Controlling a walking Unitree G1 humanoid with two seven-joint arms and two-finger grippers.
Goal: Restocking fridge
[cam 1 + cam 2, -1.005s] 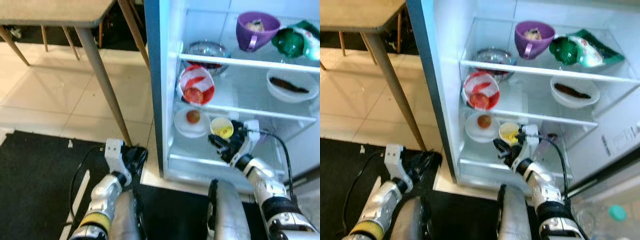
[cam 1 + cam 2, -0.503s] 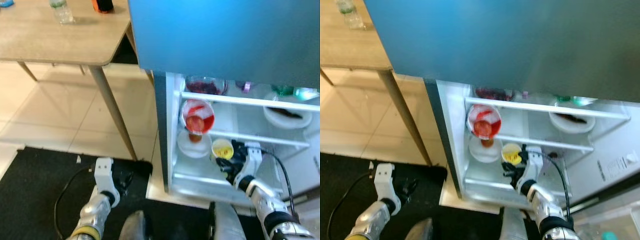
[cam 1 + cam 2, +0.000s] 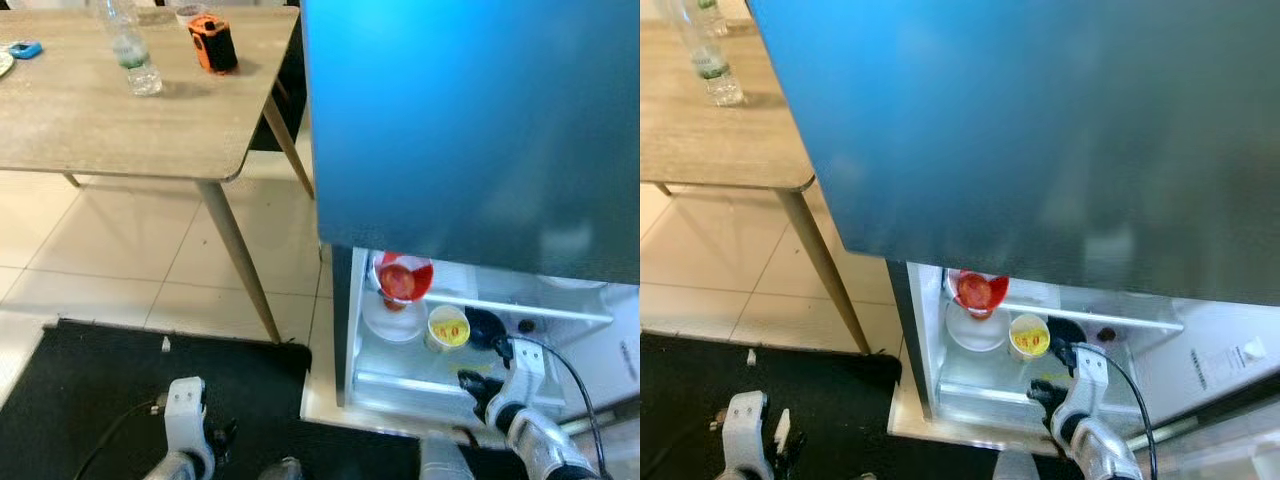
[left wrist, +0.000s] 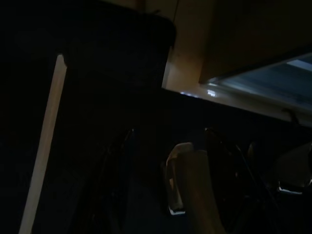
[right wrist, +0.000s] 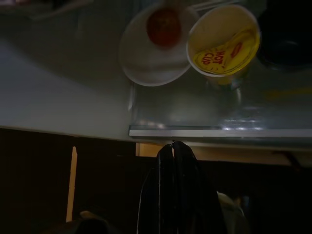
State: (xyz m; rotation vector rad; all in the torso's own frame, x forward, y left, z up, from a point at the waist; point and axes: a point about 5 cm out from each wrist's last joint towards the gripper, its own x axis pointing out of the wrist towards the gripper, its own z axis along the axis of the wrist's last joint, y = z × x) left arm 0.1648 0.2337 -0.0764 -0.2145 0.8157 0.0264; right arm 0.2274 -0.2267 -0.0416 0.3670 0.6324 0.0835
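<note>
A yellow cup [image 3: 447, 328] with a "Hot Cup" lid [image 5: 224, 41] stands on the fridge's bottom shelf [image 5: 195, 117]. Beside it lies a white plate [image 5: 156, 46] holding a red fruit. A red-and-white bowl [image 3: 400, 280] sits on the shelf above, and a dark bowl [image 3: 487, 327] is on the cup's other side. My right gripper [image 3: 468, 380] is shut and holds nothing; it hangs low before the shelf's front edge, apart from the cup. My left gripper [image 3: 205, 440] hangs idle over the black mat.
The fridge's blue front [image 3: 470, 130] covers the upper shelves from view. A wooden table [image 3: 150, 110] stands to the left with a plastic bottle [image 3: 128, 50] and an orange object [image 3: 213, 47] on it. A black mat [image 3: 100, 380] lies on the tiled floor.
The camera has risen, so the blue fridge front now hides the upper shelves. My right gripper has drawn back from the yellow cup, which stays on the shelf.
</note>
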